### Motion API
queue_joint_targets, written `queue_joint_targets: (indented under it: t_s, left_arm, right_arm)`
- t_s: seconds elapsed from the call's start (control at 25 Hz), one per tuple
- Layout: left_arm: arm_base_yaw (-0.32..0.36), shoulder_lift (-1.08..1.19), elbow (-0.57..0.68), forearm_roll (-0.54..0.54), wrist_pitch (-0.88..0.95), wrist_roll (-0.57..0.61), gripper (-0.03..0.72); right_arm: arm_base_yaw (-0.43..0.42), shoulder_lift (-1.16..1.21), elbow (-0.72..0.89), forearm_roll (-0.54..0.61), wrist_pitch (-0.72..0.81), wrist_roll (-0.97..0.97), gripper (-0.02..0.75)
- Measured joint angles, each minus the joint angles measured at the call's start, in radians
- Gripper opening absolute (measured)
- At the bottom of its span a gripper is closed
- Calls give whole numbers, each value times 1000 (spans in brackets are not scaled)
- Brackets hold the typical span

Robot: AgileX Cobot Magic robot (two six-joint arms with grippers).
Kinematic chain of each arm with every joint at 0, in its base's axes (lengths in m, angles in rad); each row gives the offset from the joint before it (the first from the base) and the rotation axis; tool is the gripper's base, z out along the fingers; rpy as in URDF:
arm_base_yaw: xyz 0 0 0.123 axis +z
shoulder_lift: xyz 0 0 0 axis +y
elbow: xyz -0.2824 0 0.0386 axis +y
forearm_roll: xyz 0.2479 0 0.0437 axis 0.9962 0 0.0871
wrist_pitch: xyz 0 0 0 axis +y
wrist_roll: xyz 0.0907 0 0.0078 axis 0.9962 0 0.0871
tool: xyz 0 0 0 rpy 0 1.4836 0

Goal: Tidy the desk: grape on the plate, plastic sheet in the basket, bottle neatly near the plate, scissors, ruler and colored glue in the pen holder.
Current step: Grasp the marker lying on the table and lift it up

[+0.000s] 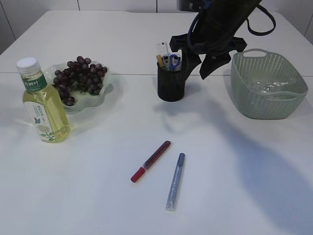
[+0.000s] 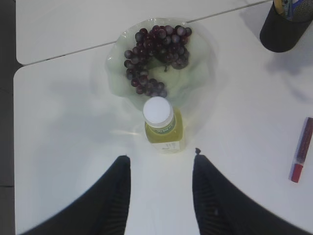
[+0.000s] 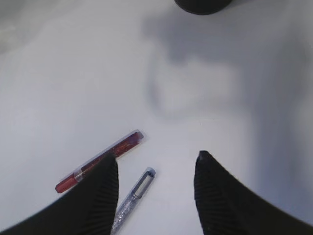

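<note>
Exterior view, left to right: the bottle (image 1: 42,102) stands beside my plate (image 1: 105,91) of grapes (image 1: 78,78), the pen holder (image 1: 171,81) keeps scissors (image 1: 172,60) and ruler (image 1: 163,50), the basket (image 1: 266,83) holds plastic sheet (image 1: 266,88), two glue pens (image 1: 151,160) lie on the white table (image 1: 98,186), and both my grippers (image 2: 161,164) (image 3: 156,164) gape empty.

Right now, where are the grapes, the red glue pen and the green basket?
grapes (image 1: 78,78), exterior view, middle of the bunch.
red glue pen (image 1: 151,160), exterior view, middle of its barrel.
green basket (image 1: 268,100), exterior view, its front wall.
</note>
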Motion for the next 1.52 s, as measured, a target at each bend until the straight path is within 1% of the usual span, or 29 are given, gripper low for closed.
queue_joint_targets:
  t_s: [0.12,0.36,0.48,0.64,0.72,0.88,1.0,1.08,1.16,1.28,1.4,1.52]
  left_arm:
    - [0,0,0,2,0,0,309]
    - [0,0,0,2,0,0,308]
    - [0,0,0,2,0,0,308]
    - [0,0,0,2,0,0,308]
    - [0,0,0,2,0,0,308]
    - [0,0,0,2,0,0,308]
    - [0,0,0,2,0,0,308]
    - [0,0,0,2,0,0,308]
    - [0,0,0,2,0,0,307]
    - [0,0,0,2,0,0,307]
    - [0,0,0,2,0,0,307]
    - [0,0,0,2,0,0,307]
  right_arm:
    - [0,-33,55,4,0,24,382]
    - [0,-140,251,19,0,53,382]
    - [0,-204,358,75,0,64,382]
    - [0,-280,505,215,-2,64,382]
    - [0,-299,546,239,-2,60,383]
    - [0,-301,559,215,-4,60,382]
    - [0,-301,559,199,-16,147,382]
    - [8,-301,559,172,-60,232,382]
    - [37,-301,559,121,-113,317,382]
    - [110,-274,559,49,-172,434,382]
    - [156,-204,559,31,-209,539,382]
    - [162,-128,559,41,-248,582,382]
